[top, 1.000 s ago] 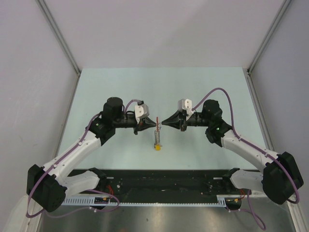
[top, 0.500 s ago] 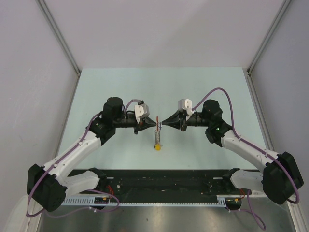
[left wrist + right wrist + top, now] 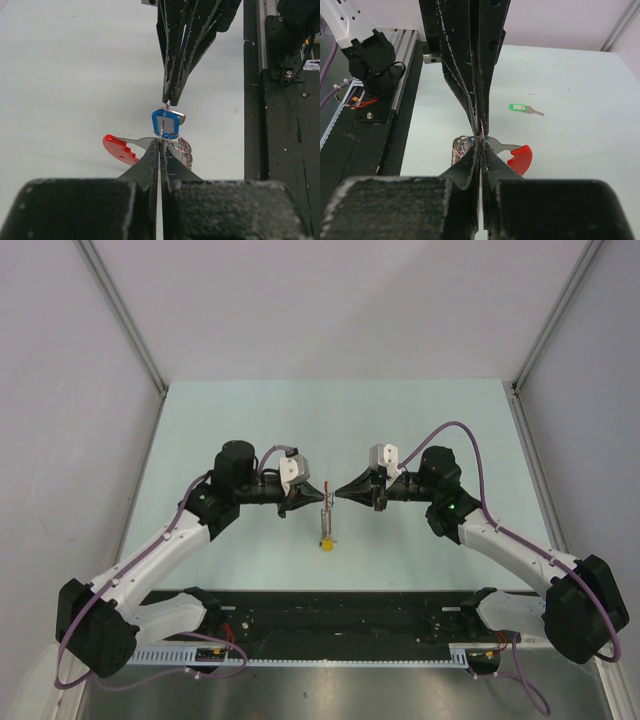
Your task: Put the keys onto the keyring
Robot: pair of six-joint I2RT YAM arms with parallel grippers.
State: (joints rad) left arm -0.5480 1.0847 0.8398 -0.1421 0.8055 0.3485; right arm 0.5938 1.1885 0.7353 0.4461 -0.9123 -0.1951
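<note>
L claw [image 3: 160, 146]: shut tight, pinching the thin wire of the keyring [image 3: 181, 146] at its tip.
R claw [image 3: 481, 145]: shut tight too, nipping the same wire loop from the other side. The 2 claws meet tip to tip.
Keyring: held up in the air btw both claws, over the middle of the counter [image 3: 420, 420], not lying on it. A red piece [image 3: 119, 148] sticks out sideways. A yellow cap [image 3: 326, 544] dangles at the bottom.
Blue key [image 3: 166, 123]: sits right btw the 2 claw tips, touching the wire. Looks like it's on the loop already, but can't tell for sure.
Green key [image 3: 520, 107]: alone, flat on the counter, well apart from both claws. Not on the ring yet.
Which way: in the R wrist view it lies past the claw tips & off to the right. I think that's the L arm's side, farther from the arm bases. Can't find it in the top view.
Long way of key: runs across that view, green head left, metal end right & a bit down.
Nearer arm: prob. the L one.
Step now: I think it's finishing the blue key; the green one comes after.
Next move needs: one claw lets go & fetches the green key by its head while the other holds the ring.
Watch out: the key is tiny & flat, so it could slip.
</note>
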